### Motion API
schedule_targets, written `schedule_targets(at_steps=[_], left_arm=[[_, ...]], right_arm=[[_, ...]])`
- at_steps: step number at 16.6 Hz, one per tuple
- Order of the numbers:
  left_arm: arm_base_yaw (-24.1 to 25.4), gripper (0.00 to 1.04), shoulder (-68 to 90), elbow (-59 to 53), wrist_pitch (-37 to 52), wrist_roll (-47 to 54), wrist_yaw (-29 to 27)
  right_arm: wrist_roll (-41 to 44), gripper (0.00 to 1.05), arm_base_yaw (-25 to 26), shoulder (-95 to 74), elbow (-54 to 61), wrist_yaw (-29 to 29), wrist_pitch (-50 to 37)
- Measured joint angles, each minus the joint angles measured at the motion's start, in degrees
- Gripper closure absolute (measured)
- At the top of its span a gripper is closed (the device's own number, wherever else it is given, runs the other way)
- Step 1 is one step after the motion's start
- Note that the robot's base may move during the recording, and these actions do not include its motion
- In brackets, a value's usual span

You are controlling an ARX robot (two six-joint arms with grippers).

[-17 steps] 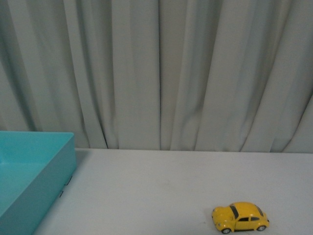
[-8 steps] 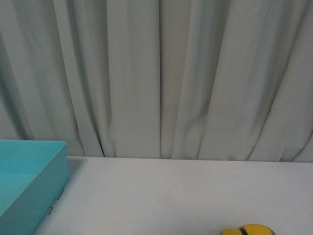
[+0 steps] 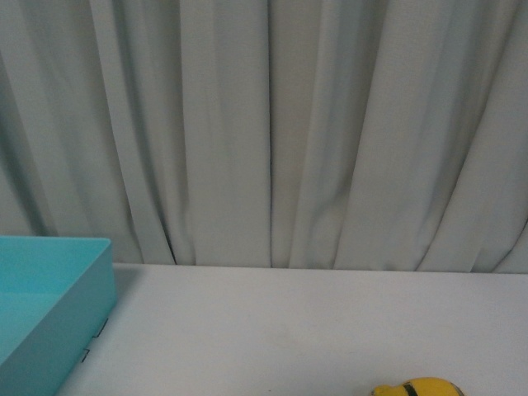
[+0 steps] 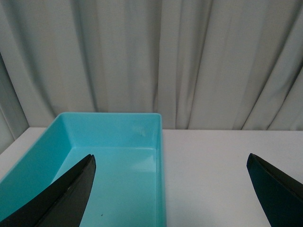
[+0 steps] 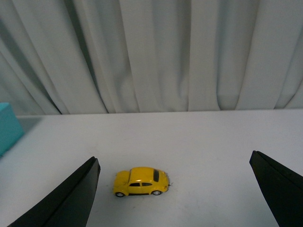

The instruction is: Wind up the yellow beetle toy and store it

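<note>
My left fingers (image 4: 66, 194) are spread wide and grasp nothing. They hang over the near end of an open rectangular turquoise plastic box (image 4: 160, 142). The box sits on the white table (image 4: 227, 175) along its left edge, with its far end close to the table's far edge, where pale grey pleated curtains (image 4: 156, 56) hang. What I can see of the inside is smooth turquoise floor and walls with one tiny dark speck. One finger hides the near corner, so I cannot tell what lies there.

My right fingers (image 5: 71, 198) are also released, wide apart, with nothing between them but bare table (image 5: 213, 142). The small rounded glossy yellow beetle toy car (image 5: 141, 181) stands ahead of them, upright on its black wheels and seen side-on, with a dark band across its roof. Neither finger touches it. It is out on the open tabletop, not in the box, and only a turquoise corner (image 5: 7, 127) of that box shows far off to one side.

From the front camera the box (image 3: 74, 322) fills the table's left side. The toy (image 3: 418, 388) is on the right half of the table (image 3: 289, 330), toward the near edge and well apart from the box. Only its yellow roof and a dark stripe show there, cut off by the frame. The curtains (image 3: 268, 124) close off everything behind the table's far edge.
</note>
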State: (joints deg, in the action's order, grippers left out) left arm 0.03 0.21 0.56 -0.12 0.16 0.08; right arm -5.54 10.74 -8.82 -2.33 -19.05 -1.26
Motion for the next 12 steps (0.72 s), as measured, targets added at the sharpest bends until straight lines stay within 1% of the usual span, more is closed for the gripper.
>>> schedule_targets(at_steps=[1, 2, 3, 4, 7, 8, 10, 12], left_arm=[[0.0, 0.07, 0.0, 0.0, -0.02, -0.02, -0.17], [0.0, 0.07, 0.0, 0.0, -0.04, 0.0, -0.13], [0.0, 0.07, 0.0, 0.0, -0.04, 0.0, -0.13], [0.0, 0.07, 0.0, 0.0, -0.02, 0.0, -0.09], [0.0, 0.07, 0.0, 0.0, -0.07, 0.0, -0.11], [0.0, 0.07, 0.0, 0.0, -0.09, 0.0, -0.13], [0.0, 0.07, 0.0, 0.0, -0.07, 0.0, -0.13], [0.0, 0.07, 0.0, 0.0, -0.07, 0.0, -0.11]], right_arm=[[-2.32, 0.07, 6.47, -6.32, -1.18, -7.56, -5.57], [-3.56, 0.07, 12.68, -13.25, -2.91, -15.15, -13.25], [-4.15, 0.07, 19.71, -23.69, -5.77, -21.57, -23.41], [-4.37, 0.07, 25.33, -32.44, -7.69, -23.04, -31.21], [-3.3, 0.07, 33.29, -48.5, -12.63, -22.86, -41.13], [-2.29, 0.07, 34.38, -51.65, -14.25, -21.99, -41.38], [-0.04, 0.07, 34.56, -56.46, -16.57, -20.0, -42.51], [4.31, 0.07, 32.15, -64.54, -22.16, -13.7, -45.9]])
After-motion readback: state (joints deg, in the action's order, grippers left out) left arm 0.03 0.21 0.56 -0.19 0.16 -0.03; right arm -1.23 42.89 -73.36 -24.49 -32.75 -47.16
